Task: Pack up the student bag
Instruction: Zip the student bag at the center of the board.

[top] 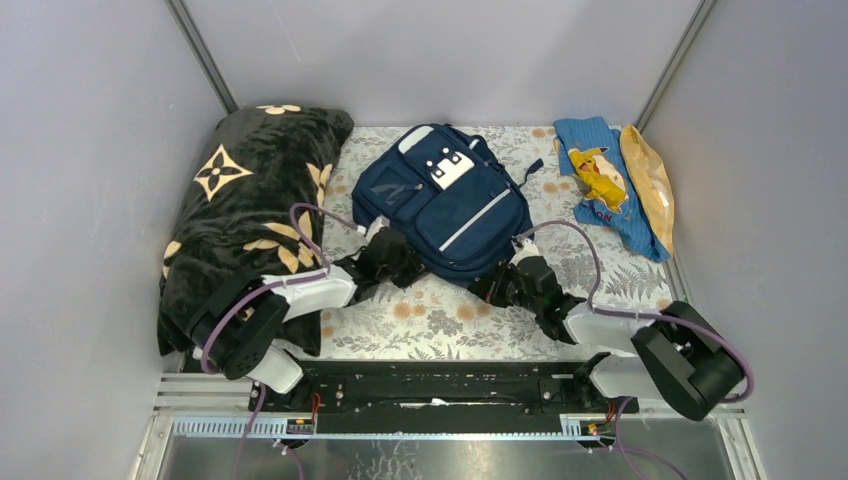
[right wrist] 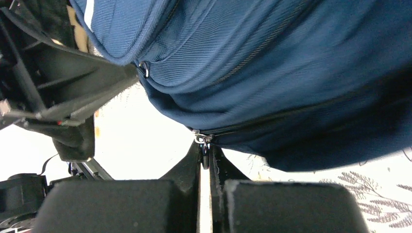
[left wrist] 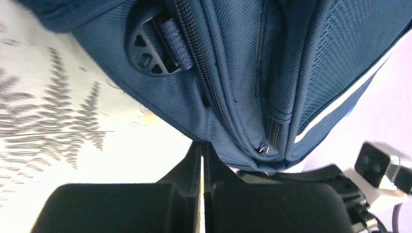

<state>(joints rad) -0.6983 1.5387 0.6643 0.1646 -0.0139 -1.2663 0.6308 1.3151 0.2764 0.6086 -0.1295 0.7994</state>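
Note:
The student bag (top: 445,195), navy with white stripes and patches, lies flat in the middle of the floral cloth. My left gripper (top: 392,258) is at its near left corner. In the left wrist view this gripper (left wrist: 203,145) is shut, its tips pinching the bag's lower fabric edge (left wrist: 228,141) beside a black strap buckle (left wrist: 148,48). My right gripper (top: 503,283) is at the bag's near right corner. In the right wrist view it (right wrist: 205,151) is shut on a small zipper pull (right wrist: 204,156) hanging from the metal slider (right wrist: 199,138) on the bag's dark zip line.
A black blanket with tan flower marks (top: 250,215) is heaped at the left, under the left arm. A blue cloth with a yellow cartoon figure (top: 600,185) and a yellow packet (top: 652,180) lie at the back right. Grey walls close in three sides.

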